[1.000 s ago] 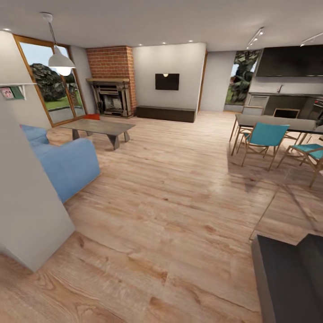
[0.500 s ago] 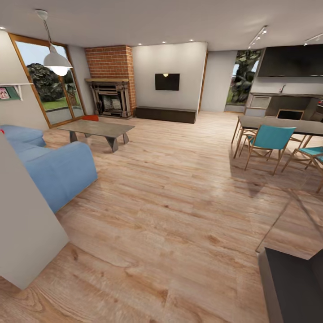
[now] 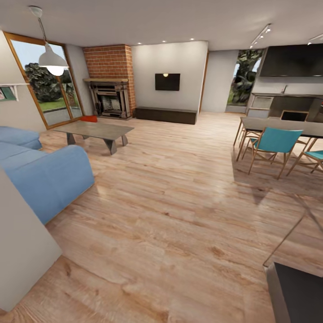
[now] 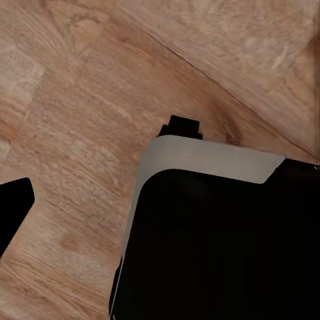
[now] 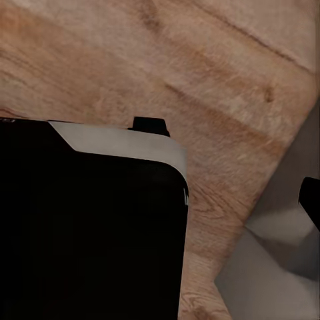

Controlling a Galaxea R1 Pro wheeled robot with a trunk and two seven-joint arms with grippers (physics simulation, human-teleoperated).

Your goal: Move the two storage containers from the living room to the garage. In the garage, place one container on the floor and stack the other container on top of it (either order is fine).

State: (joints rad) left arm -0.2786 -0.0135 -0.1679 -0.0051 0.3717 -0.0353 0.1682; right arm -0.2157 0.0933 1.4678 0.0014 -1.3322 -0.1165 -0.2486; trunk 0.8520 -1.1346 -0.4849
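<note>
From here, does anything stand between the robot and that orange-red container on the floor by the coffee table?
The storage container lies beyond the coffee table, whose top hides part of it. The blue sofa flanks the left. Open wood-plank floor leads around the table's right end.

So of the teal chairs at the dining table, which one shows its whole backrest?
The teal wood-framed chair nearer the room's middle, its full backrest facing the camera. The other teal chair is cut off by the head view's right edge.
</note>
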